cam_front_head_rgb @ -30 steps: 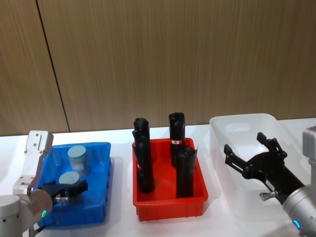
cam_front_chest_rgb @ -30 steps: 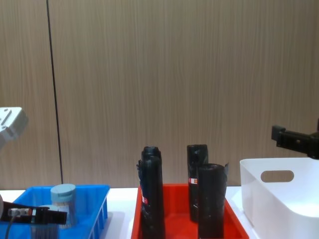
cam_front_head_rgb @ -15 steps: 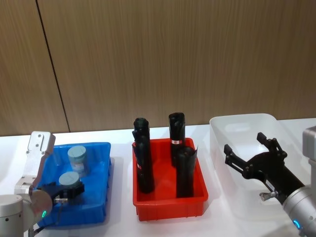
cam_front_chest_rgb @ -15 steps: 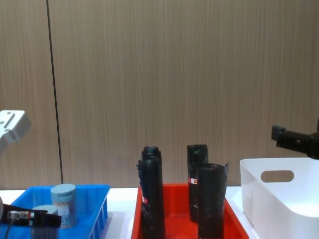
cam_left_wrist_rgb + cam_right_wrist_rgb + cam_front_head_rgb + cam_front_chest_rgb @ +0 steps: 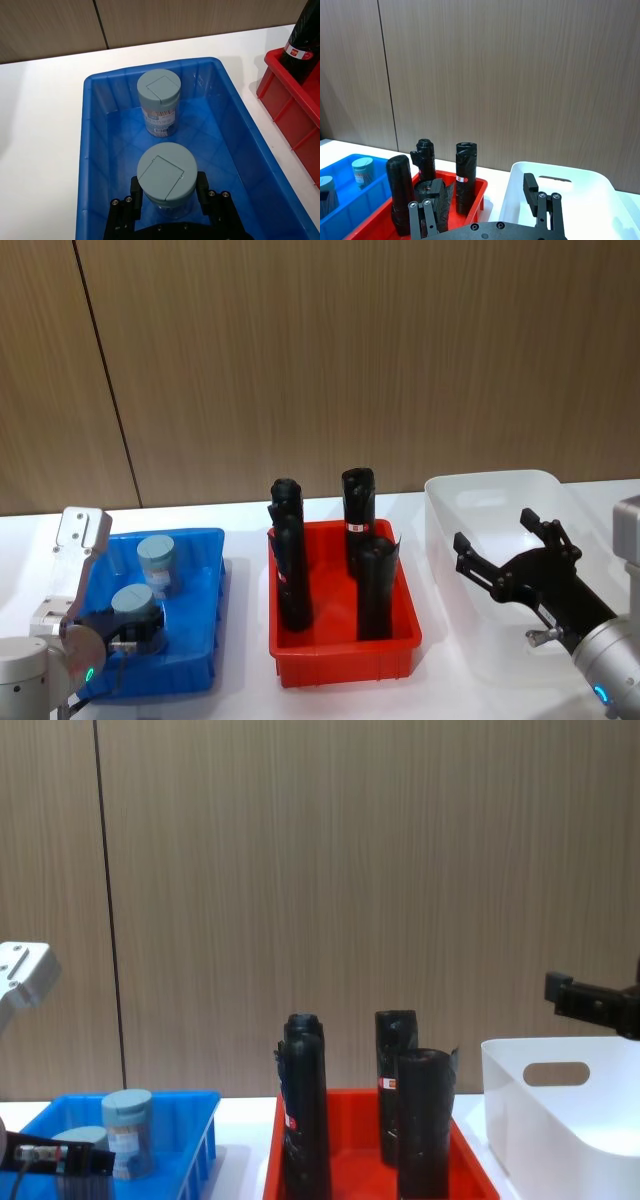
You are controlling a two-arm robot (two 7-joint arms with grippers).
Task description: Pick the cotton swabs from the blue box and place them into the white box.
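Cotton swabs point(image 5: 166, 176), labelled tubs, round grey-blue lids

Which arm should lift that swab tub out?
Left. The left gripper grips the nearer cotton swab tub in the blue box; the right gripper hangs open by the white box.

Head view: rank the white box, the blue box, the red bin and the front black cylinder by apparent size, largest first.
1. white box, even though the right arm hides part of it.
2. blue box and red bin: they look about alike, so no ranking between them.
3. front black cylinder.
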